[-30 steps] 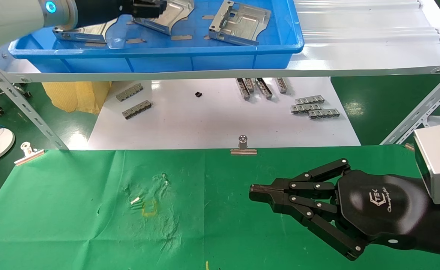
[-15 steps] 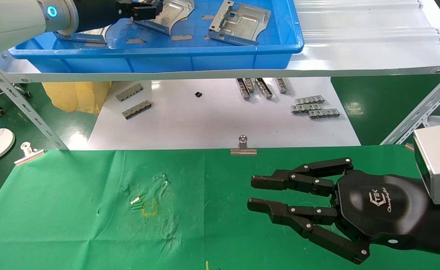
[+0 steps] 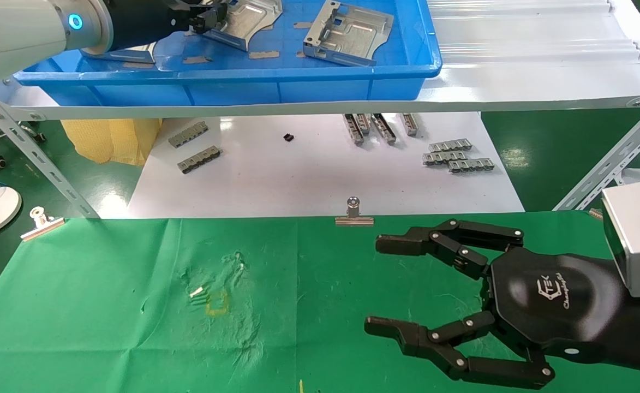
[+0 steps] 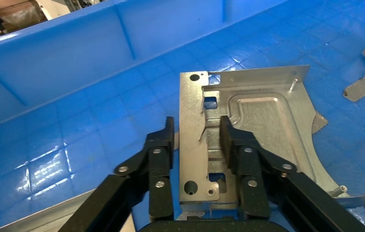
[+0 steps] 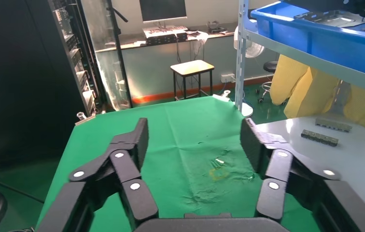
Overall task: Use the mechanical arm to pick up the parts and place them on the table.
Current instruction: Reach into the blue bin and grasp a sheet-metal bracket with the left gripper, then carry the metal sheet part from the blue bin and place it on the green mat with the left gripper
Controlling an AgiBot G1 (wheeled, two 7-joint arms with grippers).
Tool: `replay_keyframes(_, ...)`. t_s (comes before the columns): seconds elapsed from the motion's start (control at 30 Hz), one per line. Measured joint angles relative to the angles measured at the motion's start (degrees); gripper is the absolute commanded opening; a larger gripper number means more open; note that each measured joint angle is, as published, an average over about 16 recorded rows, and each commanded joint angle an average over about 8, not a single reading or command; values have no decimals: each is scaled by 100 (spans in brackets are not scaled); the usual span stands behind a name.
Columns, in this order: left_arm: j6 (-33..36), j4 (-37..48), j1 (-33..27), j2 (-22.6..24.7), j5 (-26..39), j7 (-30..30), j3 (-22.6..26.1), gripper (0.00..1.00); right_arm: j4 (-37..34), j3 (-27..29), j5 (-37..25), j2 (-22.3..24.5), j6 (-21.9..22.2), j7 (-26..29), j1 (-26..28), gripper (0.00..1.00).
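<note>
The green-clothed table (image 3: 107, 327) fills the foreground, with the blue tray (image 3: 298, 71) on the shelf beyond it, holding the parts. The right tool (image 3: 374, 286) hovers over the table's right side, fingers spread wide, grasping nothing. Near the tray's middle, the left tool (image 4: 196, 135) has its fingers closing on both faces of one part's (image 4: 262, 121) raised flange, while another part (image 3: 348, 33) lies further right.
</note>
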Motion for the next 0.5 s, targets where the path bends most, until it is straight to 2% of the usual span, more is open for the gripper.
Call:
replay_keyframes(0.3, 123, -125, -49, -34, -103, 104, -65, 0, 0, 0, 0, 0, 0, 0, 0, 100)
replay_keyframes(0.5, 613, -293, -160, -153, -279, 323, -175, 0, 0, 0, 0, 0, 0, 0, 0, 100)
